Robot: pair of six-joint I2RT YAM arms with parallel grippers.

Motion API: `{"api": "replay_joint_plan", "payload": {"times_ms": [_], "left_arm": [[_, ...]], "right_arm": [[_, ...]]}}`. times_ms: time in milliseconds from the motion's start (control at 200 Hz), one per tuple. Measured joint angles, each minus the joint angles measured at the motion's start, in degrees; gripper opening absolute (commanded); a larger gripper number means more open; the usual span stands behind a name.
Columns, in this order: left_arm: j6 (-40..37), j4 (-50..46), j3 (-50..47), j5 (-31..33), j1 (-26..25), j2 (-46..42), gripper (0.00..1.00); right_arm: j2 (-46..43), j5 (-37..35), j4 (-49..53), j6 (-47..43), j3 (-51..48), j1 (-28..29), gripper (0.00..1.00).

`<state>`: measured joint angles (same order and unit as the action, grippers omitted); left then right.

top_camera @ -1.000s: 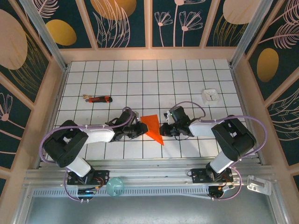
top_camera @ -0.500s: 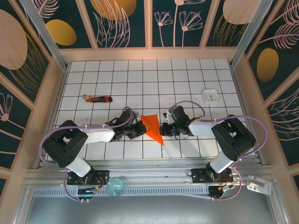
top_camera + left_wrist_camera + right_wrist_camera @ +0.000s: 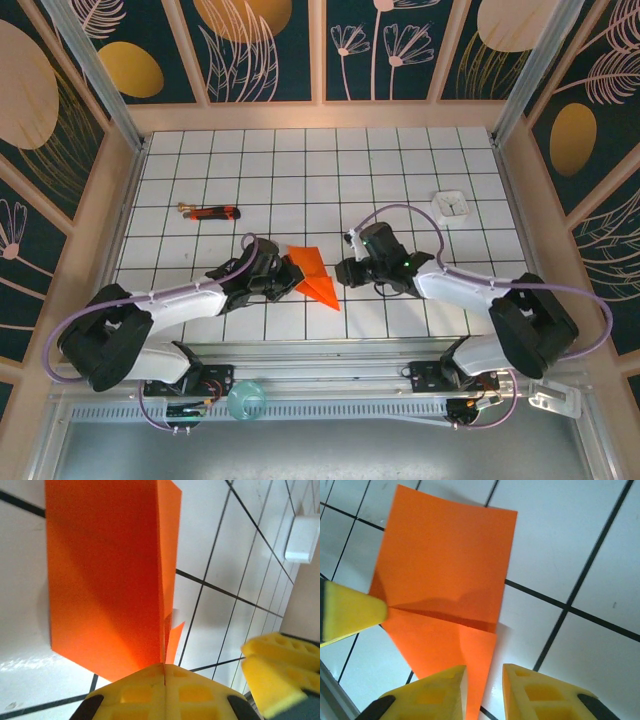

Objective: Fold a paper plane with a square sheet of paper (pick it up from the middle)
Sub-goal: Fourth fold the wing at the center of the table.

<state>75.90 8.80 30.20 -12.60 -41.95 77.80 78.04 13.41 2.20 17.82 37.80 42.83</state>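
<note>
The orange sheet of paper (image 3: pixel 312 274) is folded into a pointed paper plane shape, its tip toward the near edge, in the middle of the gridded table. My left gripper (image 3: pixel 287 279) is shut on its left edge; the left wrist view has the paper (image 3: pixel 105 580) pinched upright between the closed yellow fingers (image 3: pixel 135 695). My right gripper (image 3: pixel 346 272) stands just right of it, open. In the right wrist view the paper (image 3: pixel 445 565) lies ahead and one narrow edge reaches into the gap of the right gripper (image 3: pixel 485 682), touching neither pad clearly.
A red-and-black stick-like tool (image 3: pixel 210 212) lies at the left back. A small white square object (image 3: pixel 451 204) sits at the right back, and it shows again as a white block (image 3: pixel 302 537). A teal round part (image 3: pixel 246 400) sits on the front rail.
My left gripper has closed on the paper and my right gripper has opened off it. The paper has shifted a little left and both arms have risen.
</note>
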Motion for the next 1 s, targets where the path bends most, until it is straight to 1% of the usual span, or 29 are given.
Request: {"api": "replay_joint_plan", "payload": {"times_ms": [240, 285, 480, 771, 1001], "left_arm": [[4.0, -3.1, 0.1, 0.6, 0.0, -0.2, 0.00], [4.3, -3.3, 0.2, 0.5, 0.0, -0.2, 0.00], [4.8, -3.5, 0.8, -0.5, 0.0, 0.0, 0.00], [4.7, -3.7, 1.6, -1.9, 0.0, 0.3, 0.00], [4.7, -4.0, 1.6, -2.3, 0.0, 0.3, 0.00]], "right_arm": [[-1.5, -11.2, -2.4, 0.5, -2.4, 11.7, 0.29], [-1.5, -13.0, -2.9, 0.7, -3.0, 13.6, 0.31], [1.1, -21.6, -6.2, 1.6, -3.8, 21.4, 0.35], [9.6, -30.4, -7.8, 2.2, -3.6, 25.6, 0.33], [11.0, -34.2, -7.9, 2.1, -1.9, 26.2, 0.31]]}}
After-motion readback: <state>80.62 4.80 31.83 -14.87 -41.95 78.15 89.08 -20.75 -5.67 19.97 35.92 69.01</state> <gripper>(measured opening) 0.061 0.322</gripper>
